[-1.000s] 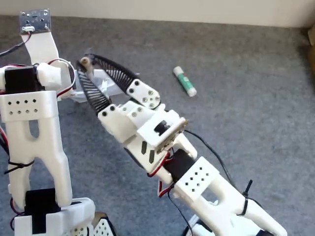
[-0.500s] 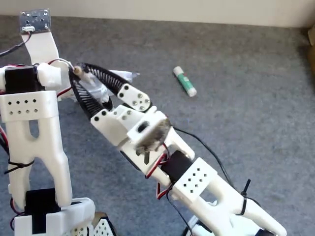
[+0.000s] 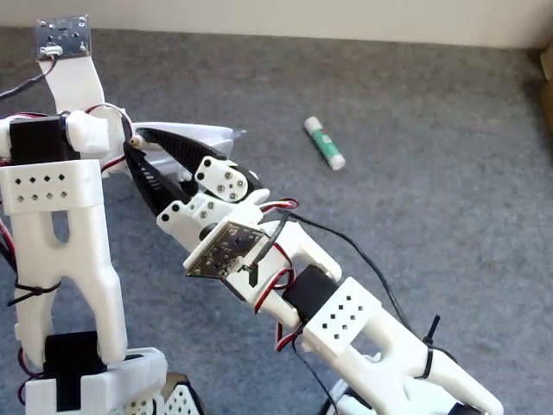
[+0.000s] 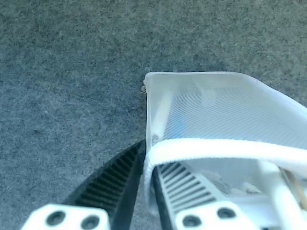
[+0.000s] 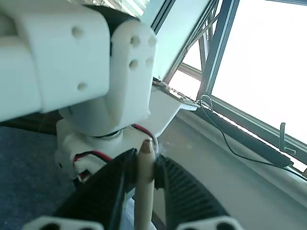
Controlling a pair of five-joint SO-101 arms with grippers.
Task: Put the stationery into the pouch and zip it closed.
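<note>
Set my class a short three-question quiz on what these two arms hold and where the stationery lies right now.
1. True or false: the glue stick lies inside the pouch.
2. What does the right end effector grip? A) a pencil B) an eraser C) scissors
3. Fill in: the left end effector pinches the ____.

Key: 1 false, it lies on the grey floor, apart from the pouch; 2 A; 3 pouch.

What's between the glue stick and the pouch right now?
Nothing: in the high view, bare grey carpet separates the glue stick from the pouch.
</note>
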